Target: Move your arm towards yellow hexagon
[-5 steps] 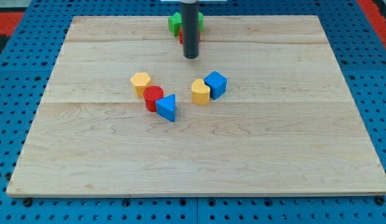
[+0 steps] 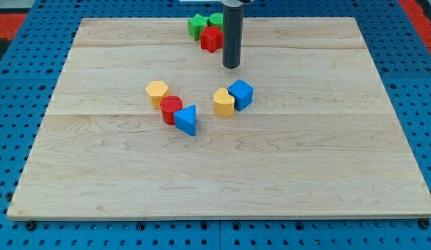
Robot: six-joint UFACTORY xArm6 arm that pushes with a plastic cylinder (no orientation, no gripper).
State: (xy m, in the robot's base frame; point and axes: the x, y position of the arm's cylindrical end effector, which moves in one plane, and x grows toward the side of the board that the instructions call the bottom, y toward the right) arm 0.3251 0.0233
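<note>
The yellow hexagon (image 2: 157, 91) lies left of the board's middle, touching a red cylinder (image 2: 171, 109) below it on the right. My tip (image 2: 231, 66) rests on the board toward the view's top, well to the right of and above the yellow hexagon. It stands just above the blue cube (image 2: 241, 93) and the yellow heart-shaped block (image 2: 224, 102), apart from them.
A blue triangle (image 2: 187, 119) touches the red cylinder. A red star-like block (image 2: 211, 39) and two green blocks (image 2: 197, 26) sit at the top edge, just left of the rod. The wooden board (image 2: 340, 173) lies on a blue pegboard.
My tip has moved to the right and slightly down, uncovering the red block at the top. The blocks have not moved.
</note>
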